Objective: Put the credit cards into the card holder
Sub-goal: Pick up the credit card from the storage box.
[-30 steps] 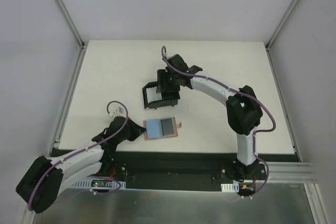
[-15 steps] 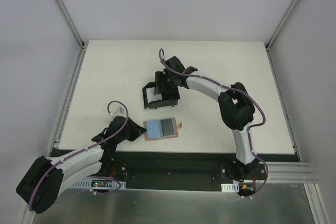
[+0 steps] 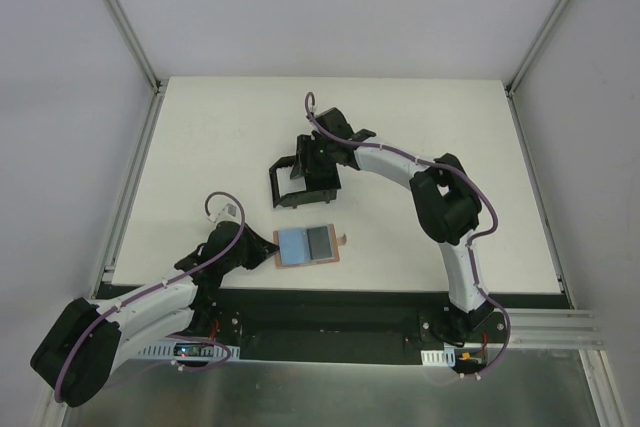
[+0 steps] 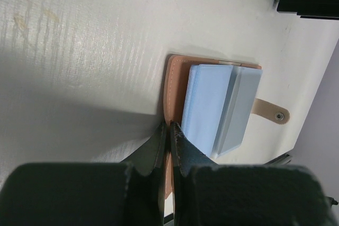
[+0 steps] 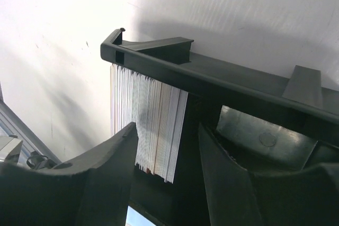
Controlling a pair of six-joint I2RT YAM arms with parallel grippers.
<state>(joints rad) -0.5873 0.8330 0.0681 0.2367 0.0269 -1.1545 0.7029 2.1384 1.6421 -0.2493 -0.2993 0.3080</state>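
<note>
Left gripper (image 4: 168, 126) is pinched tight, tips down on the near leather edge of the open card holder (image 4: 175, 78), flat on the table (image 4: 79, 51) with its light blue and pale grey sleeves (image 4: 241, 104) lying open inside it. Right gripper (image 5: 168, 130), jaws parted, straddles the stack of cards (image 5: 145, 115) in the black box (image 5: 159, 64).

Right arm (image 3: 445, 202): elbow has been swung toward 9 o'clock, closer to the wrist | right gripper (image 3: 316, 165): has been shifted slightly toward 9 o'clock above the black box (image 3: 283, 190)
</note>
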